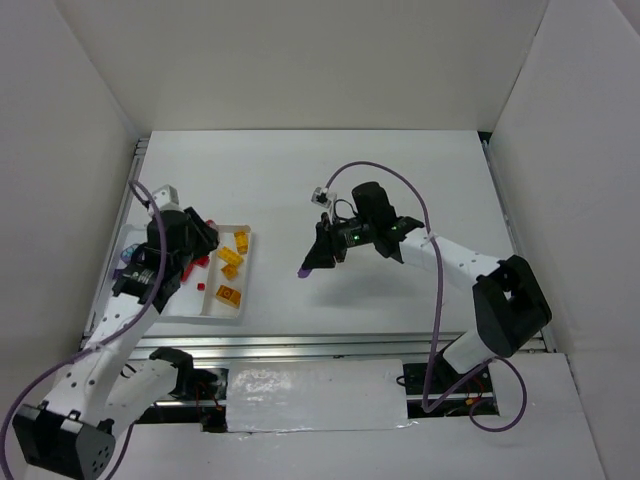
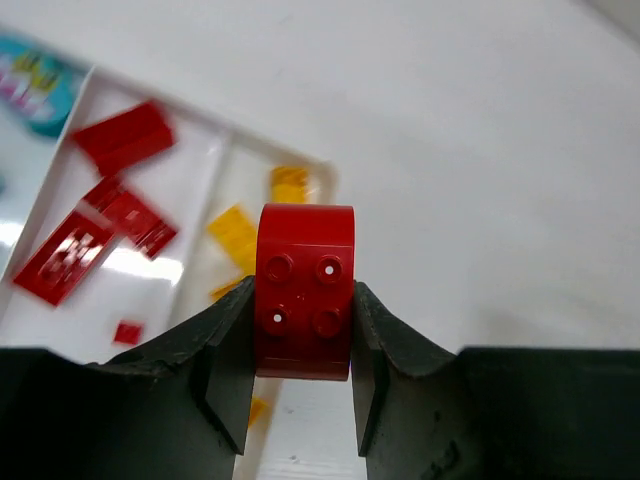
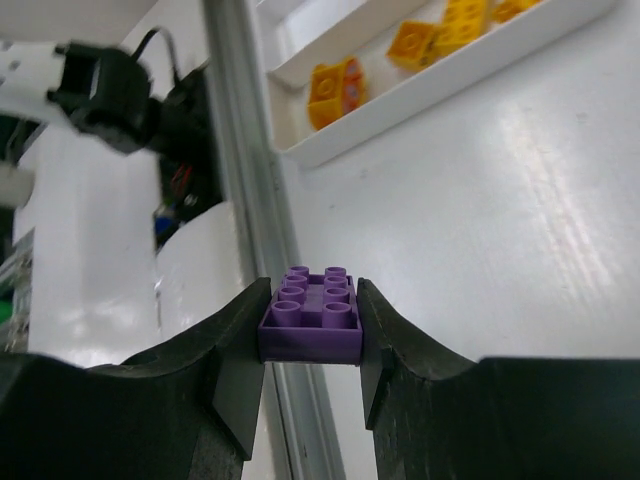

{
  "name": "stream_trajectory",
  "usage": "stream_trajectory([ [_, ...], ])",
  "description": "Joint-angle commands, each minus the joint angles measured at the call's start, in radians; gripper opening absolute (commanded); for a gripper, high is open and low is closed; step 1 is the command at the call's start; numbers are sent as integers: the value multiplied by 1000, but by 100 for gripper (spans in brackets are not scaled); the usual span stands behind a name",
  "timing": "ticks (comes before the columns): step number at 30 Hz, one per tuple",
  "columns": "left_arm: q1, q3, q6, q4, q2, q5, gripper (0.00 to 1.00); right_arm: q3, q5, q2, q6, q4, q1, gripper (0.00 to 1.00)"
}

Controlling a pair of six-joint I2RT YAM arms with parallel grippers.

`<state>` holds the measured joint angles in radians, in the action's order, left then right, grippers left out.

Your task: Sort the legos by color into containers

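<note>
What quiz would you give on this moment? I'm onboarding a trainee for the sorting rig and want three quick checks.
1. True or false: the left gripper is shut on a red lego.
2. What colour is the held lego in the right gripper? A) yellow B) purple C) teal
3. Fill in: in the top view, the legos in the compartment of the tray nearest the right arm are ____.

Key: 1 true. 2 B. 3 yellow.
</note>
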<state>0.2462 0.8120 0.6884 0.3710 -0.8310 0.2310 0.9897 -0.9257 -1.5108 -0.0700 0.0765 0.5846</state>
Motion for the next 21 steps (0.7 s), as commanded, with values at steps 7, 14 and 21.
stream_trajectory([
  [7,-41,-161,287,115,-155,401,0,18,326,63,-211,-155,27,0],
  [14,-61,-224,326,68,-223,412,30,13,300,75,-209,-156,37,0],
  [21,-87,-234,346,91,-217,410,100,24,298,58,-240,-161,41,0],
])
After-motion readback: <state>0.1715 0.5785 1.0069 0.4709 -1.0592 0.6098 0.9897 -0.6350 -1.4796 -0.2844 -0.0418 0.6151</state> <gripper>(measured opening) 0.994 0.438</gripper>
